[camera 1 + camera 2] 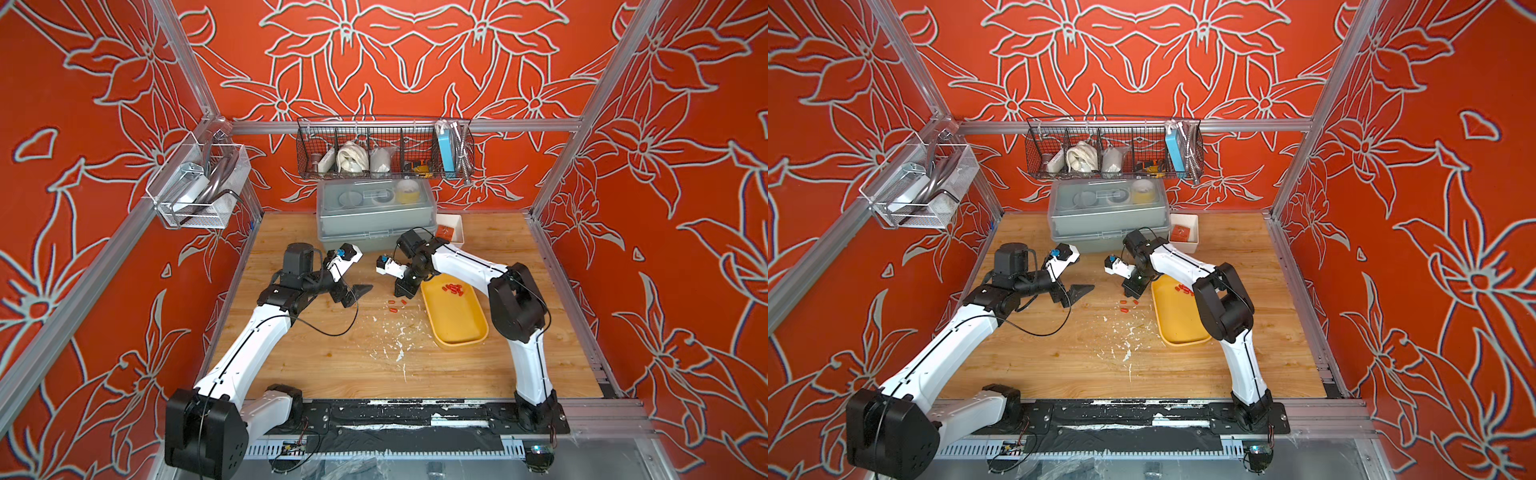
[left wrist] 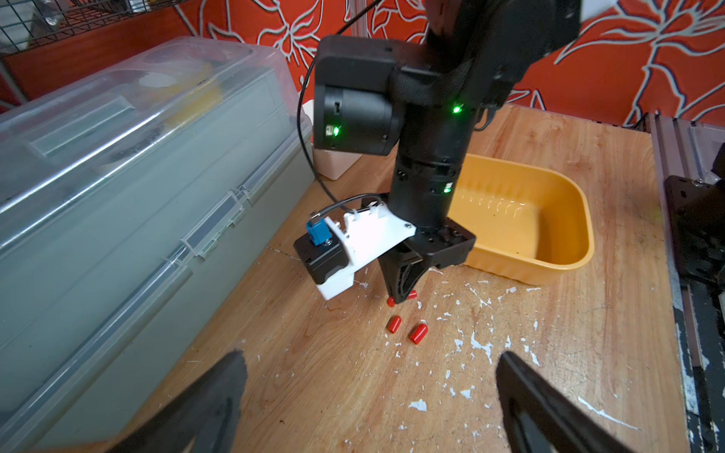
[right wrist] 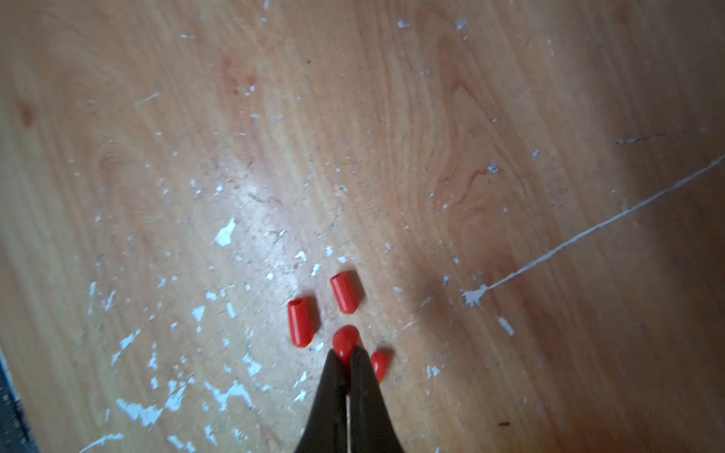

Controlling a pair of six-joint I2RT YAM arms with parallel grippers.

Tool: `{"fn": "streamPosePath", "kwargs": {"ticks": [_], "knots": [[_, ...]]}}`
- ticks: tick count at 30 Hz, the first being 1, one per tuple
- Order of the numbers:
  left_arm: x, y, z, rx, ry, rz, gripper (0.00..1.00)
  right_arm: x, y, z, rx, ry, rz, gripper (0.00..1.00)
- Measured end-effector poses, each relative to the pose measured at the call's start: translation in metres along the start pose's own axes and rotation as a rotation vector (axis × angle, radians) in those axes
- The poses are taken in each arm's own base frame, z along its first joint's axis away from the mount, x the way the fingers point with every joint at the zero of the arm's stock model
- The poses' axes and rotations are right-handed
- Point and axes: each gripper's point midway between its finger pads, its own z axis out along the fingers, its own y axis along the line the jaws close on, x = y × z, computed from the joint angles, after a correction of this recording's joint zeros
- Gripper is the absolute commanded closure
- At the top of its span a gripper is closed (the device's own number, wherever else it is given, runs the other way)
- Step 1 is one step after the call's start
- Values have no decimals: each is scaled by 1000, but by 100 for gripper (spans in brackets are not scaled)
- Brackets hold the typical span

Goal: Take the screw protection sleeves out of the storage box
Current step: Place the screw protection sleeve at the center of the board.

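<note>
The right gripper was clamped on a sleeve at its very tips; three loose sleeves lay on the table just beside it.

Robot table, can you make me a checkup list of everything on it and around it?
Surface: wooden table, speckled with white flecks.
Job's things: yellow storage box holds a cluster of sleeves; three sleeves lie on the table.
Clutter: grey lidded box; white bin with orange block.
Grippers: right gripper shut on one sleeve; left gripper open, empty.
Cables: black cable loops from left arm over table.
Surroundings: flowered orange walls; wire basket and clear bin hang there.
</note>
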Motion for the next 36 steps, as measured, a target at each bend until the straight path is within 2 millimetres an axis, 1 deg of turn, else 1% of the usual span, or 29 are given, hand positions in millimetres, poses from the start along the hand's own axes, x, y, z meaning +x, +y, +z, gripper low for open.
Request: {"fn": "streamPosePath", "kwargs": {"ticks": [4, 8, 14, 17, 20, 25, 28, 30, 32, 34, 36], "knots": [[-2, -3, 0, 19, -9, 0, 2, -2, -13, 15, 28, 20, 32, 98], [-4, -7, 0, 43, -21, -2, 2, 2, -20, 30, 32, 47, 68, 91], [-7, -15, -1, 84, -41, -5, 2, 0, -20, 27, 36, 46, 73, 76], [-8, -21, -1, 118, -56, -7, 2, -1, -19, 22, 34, 43, 63, 72], [-6, -28, -1, 160, -67, -22, 2, -5, -14, 6, 41, 23, 46, 70], [-4, -38, 0, 207, -82, -44, 2, -18, -5, -44, 73, -61, 4, 68], [-5, -43, 4, 228, -87, -46, 2, -17, -1, -74, 96, -108, -12, 65], [-6, -50, 10, 254, -85, -40, 2, -9, -2, -90, 112, -126, -12, 62], [-3, -59, 18, 284, -68, -41, 2, 6, -5, -101, 127, -129, 3, 60], [2, -69, 29, 317, -44, -44, 2, 25, -11, -109, 148, -122, 23, 59], [10, -79, 41, 349, -12, -53, 3, 50, -18, -115, 174, -108, 53, 58]]}}
